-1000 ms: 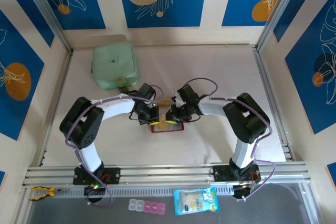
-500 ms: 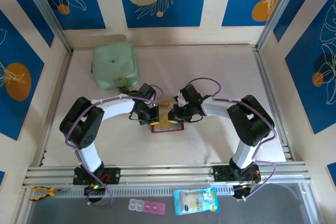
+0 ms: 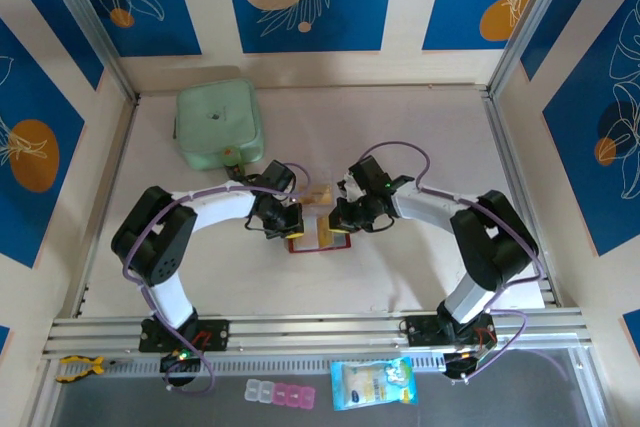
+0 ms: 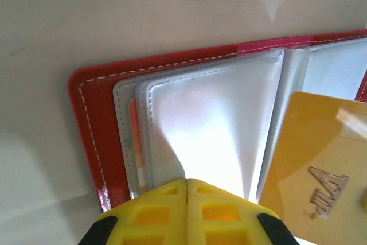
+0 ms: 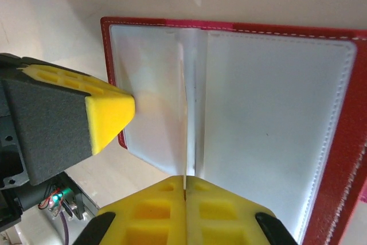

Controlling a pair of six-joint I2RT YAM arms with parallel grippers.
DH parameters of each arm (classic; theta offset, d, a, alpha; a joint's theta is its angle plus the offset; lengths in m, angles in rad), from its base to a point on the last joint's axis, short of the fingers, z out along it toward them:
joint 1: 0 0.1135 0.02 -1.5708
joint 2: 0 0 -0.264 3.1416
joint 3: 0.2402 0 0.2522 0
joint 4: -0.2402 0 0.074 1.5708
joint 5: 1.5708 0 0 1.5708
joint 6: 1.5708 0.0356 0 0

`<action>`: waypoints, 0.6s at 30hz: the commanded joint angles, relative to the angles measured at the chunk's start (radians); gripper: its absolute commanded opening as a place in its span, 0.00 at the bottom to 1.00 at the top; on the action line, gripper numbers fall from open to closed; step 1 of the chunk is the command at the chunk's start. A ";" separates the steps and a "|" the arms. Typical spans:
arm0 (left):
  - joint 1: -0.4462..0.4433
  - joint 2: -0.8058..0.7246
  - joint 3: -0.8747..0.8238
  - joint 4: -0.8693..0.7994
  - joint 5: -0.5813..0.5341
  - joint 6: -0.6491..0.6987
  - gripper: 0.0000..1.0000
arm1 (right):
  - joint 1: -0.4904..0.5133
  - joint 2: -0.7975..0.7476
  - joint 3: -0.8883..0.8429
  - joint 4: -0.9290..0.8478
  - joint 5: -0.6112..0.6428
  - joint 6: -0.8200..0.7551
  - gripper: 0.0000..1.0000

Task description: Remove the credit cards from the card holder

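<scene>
The red card holder (image 3: 318, 246) lies open on the table between both grippers, its clear pockets facing up (image 4: 92, 130) (image 5: 347, 142). My left gripper (image 3: 287, 221) (image 4: 187, 181) is shut, its tip pressing on the left clear pocket leaf. My right gripper (image 3: 335, 219) (image 5: 184, 179) is shut on a gold credit card (image 4: 312, 153) (image 3: 323, 232), which is seen edge-on between its jaws and stands tilted over the pockets. An orange-edged card (image 4: 133, 136) shows inside the left pocket stack. Another tan card (image 3: 320, 194) lies just beyond the holder.
A pale green square container (image 3: 218, 125) sits at the back left of the table. On the front ledge below the arm bases lie a blue packet (image 3: 372, 383) and small pill boxes (image 3: 280, 393). Metal rails border the table at the left, right and front.
My right gripper has closed onto the gold card, and the right arm's elbow has swung out to the right. The left arm has held still on the holder.
</scene>
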State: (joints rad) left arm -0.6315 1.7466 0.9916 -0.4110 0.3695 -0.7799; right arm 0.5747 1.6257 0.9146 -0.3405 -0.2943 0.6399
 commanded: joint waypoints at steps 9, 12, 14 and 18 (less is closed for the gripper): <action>0.003 -0.072 0.029 -0.055 -0.051 0.001 0.03 | -0.007 -0.019 0.229 -0.330 0.088 -0.471 0.03; 0.013 -0.086 0.027 -0.049 -0.063 0.002 0.03 | -0.007 0.006 0.302 -0.411 0.136 -0.620 0.01; 0.022 -0.091 0.029 -0.047 -0.064 0.004 0.04 | -0.004 0.021 0.341 -0.450 0.148 -0.736 0.01; 0.039 -0.119 0.014 -0.050 -0.069 0.001 0.04 | 0.003 0.042 0.393 -0.501 0.222 -0.946 0.00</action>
State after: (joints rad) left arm -0.6094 1.6676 0.9939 -0.4362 0.3206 -0.7792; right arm 0.5739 1.6470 1.2716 -0.7403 -0.1337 -0.0681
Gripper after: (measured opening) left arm 0.060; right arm 0.048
